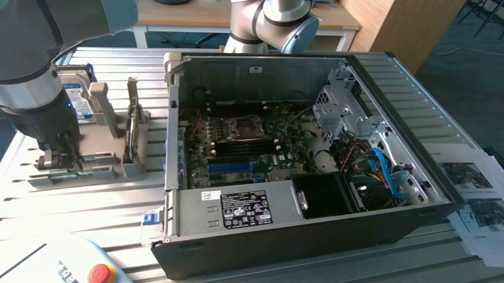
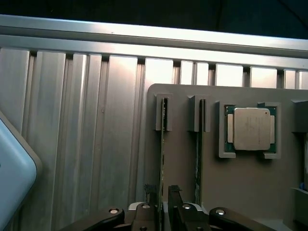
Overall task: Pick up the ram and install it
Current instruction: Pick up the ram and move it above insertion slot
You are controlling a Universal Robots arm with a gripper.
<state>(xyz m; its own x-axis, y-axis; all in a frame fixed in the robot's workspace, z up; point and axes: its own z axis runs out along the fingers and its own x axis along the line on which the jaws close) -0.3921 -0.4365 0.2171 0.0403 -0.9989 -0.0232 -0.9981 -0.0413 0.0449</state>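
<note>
Ram (image 2: 162, 144) not picked yet: it stands edge-on in its slot in the grey parts holder (image 2: 250, 192), lower middle of the wrist view, next to a second stick (image 2: 198, 144) and a CPU (image 2: 251, 129). Gripper (image 2: 162, 190) is down over it, fingers (image 2: 174, 192) slightly spread, one on each side of the stick, with a thin gap showing, so I'd say no pinch so far. Exterior view puts the gripper (image 1: 59, 156) at the holder, left edge of frame, well apart from the open PC case (image 1: 181, 118). Motherboard (image 1: 252, 141) is exposed. Lift, transfer and install are all left.
</note>
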